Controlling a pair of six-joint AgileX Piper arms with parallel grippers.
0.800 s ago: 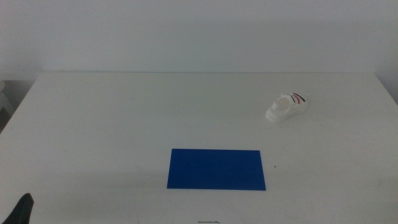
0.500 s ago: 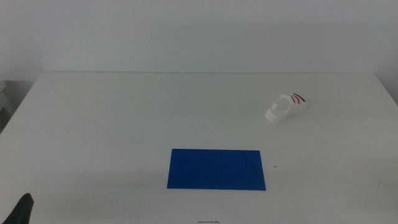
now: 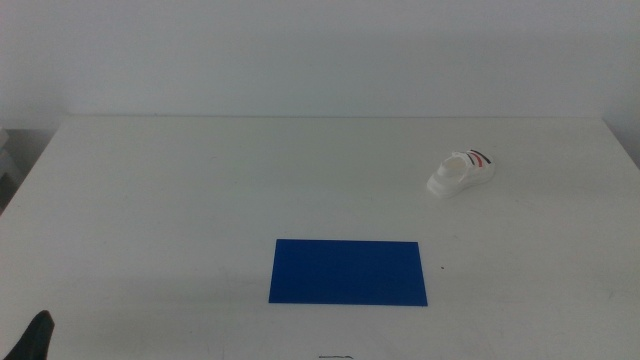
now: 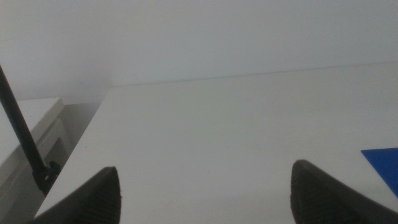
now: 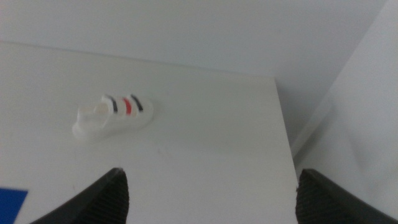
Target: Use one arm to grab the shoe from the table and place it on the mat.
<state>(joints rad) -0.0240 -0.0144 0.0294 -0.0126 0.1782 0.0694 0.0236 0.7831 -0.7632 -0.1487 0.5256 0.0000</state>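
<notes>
The white shoe (image 3: pixel 461 172) with red and dark stripes lies on the white table (image 3: pixel 200 190) at the right, well beyond the blue mat (image 3: pixel 347 271). The right wrist view shows the shoe (image 5: pixel 112 115) on its sole, ahead of my right gripper (image 5: pixel 208 196), whose jaws stand wide apart and empty. My left gripper (image 4: pixel 205 193) is open and empty over the table's left part; only its tip (image 3: pixel 36 335) shows at the bottom left of the middle view. A corner of the mat (image 4: pixel 384 163) shows in the left wrist view.
The table's right edge (image 5: pixel 283 118) runs well to the right of the shoe. A thin dark rod (image 4: pixel 22 134) stands off the table's left edge.
The left gripper's tip at the bottom left has stayed in place in the middle view. The shoe and the mat have not moved.
</notes>
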